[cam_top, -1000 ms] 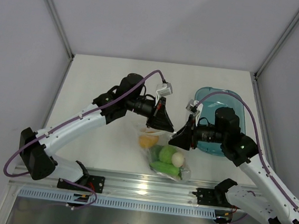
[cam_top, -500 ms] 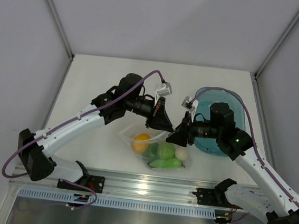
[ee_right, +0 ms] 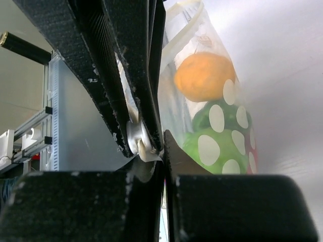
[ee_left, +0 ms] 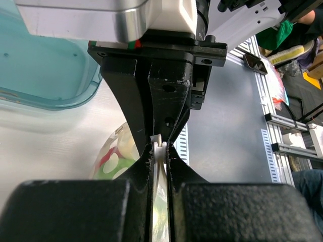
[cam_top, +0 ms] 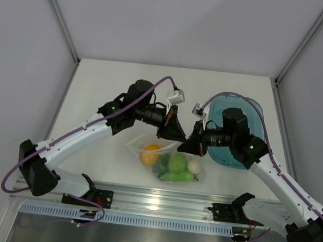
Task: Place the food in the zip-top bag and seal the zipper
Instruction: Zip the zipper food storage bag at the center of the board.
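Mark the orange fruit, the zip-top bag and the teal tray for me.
orange fruit (cam_top: 149,154): top external view, middle of the fruit, inside the bag.
zip-top bag (cam_top: 138,146): top external view, clear left corner.
teal tray (cam_top: 253,107): top external view, bare far part.

Lab test cell: white enclosure walls (cam_top: 176,25), aluminium mounting rail (cam_top: 154,199).

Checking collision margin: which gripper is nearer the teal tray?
Right. The right gripper is just left of the teal tray; the left gripper is farther left, past it. Both pinch the zip-top bag.
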Action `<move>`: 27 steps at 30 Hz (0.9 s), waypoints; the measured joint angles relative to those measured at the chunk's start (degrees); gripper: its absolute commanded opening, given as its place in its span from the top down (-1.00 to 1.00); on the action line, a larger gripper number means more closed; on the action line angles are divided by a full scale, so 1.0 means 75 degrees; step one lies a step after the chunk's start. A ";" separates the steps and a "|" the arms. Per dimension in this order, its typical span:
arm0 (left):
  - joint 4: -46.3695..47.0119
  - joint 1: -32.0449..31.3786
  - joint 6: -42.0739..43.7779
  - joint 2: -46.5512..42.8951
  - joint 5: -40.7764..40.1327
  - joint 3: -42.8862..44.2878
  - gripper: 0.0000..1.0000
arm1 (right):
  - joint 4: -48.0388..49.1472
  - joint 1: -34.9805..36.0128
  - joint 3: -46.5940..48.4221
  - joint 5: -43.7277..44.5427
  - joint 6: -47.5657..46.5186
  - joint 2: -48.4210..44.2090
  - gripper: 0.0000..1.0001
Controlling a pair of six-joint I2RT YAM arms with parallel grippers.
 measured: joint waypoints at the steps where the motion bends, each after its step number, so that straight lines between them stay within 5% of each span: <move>1: -0.0023 -0.0003 0.0006 -0.0006 -0.0032 0.0000 0.99 | -0.0003 -0.0003 0.0000 0.0029 0.0023 -0.0015 1.00; 21: -0.0015 0.0105 0.0137 -0.0472 -0.0501 -0.0557 0.99 | 0.0656 -0.0731 -0.0804 0.0501 0.1075 -0.1696 1.00; 22: -0.0020 0.0117 0.0128 -0.0495 -0.0440 -0.0565 0.99 | 0.0685 -0.0734 -0.0839 0.0414 0.1075 -0.1687 0.58; 25: -0.0050 0.0146 0.0099 -0.0545 -0.0189 -0.0568 0.99 | 0.0726 -0.0746 -0.0866 0.0050 0.1017 -0.1574 -0.11; 27: -0.0023 0.0163 0.0012 -0.0548 -0.0023 -0.0568 0.99 | 0.0699 -0.0720 -0.0831 -0.0140 0.0892 -0.1440 -0.31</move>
